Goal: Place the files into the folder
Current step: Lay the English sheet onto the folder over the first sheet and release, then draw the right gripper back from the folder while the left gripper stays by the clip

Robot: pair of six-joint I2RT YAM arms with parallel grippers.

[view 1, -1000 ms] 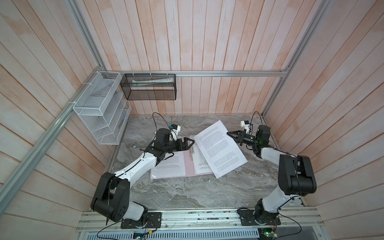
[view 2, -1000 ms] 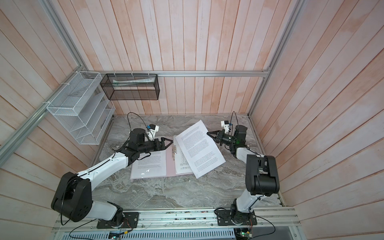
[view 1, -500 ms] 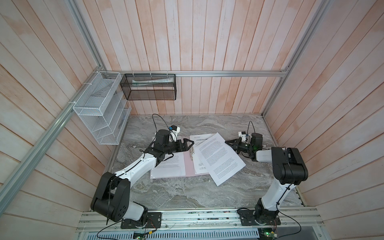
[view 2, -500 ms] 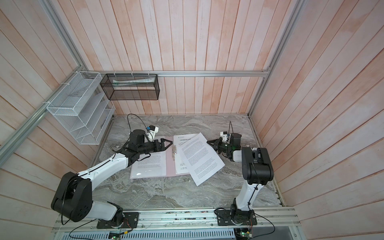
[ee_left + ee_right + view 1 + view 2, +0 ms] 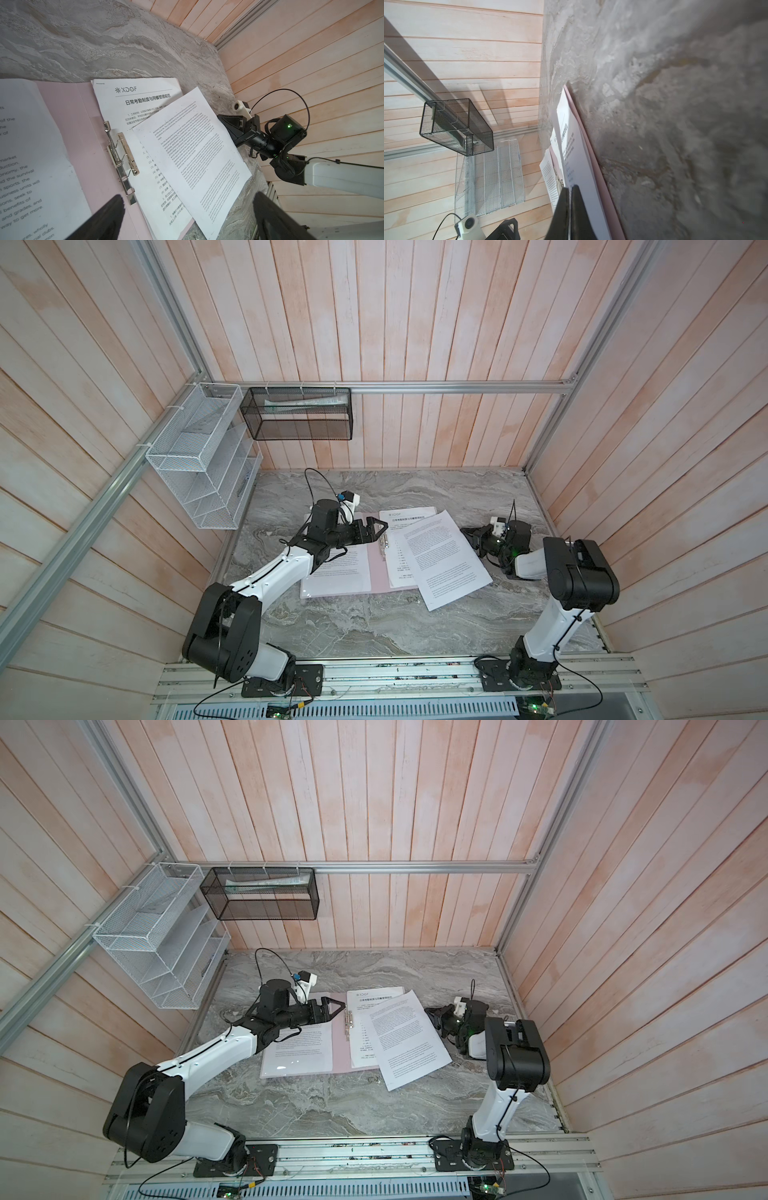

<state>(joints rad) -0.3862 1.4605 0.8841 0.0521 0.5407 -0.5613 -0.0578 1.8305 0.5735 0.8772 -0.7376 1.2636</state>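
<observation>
Left gripper (image 5: 381, 529) hovers wide open, empty, over the pink folder (image 5: 378, 574) and its clip bar (image 5: 383, 545); right gripper (image 5: 467, 532), jaws closed, meets the top printed sheet (image 5: 440, 560) at its edge (grip unclear).

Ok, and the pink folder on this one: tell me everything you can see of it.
The folder is thin, pale pink and card-like, and it lies open and flat on the marble table. A metal clip bar runs along its spine. A printed white sheet covers the half nearer the left arm. A headed sheet lies on the other half, with a skewed sheet on top of it that overhangs the folder's right and near edges. The open left gripper hovers over the far end of the spine.
</observation>
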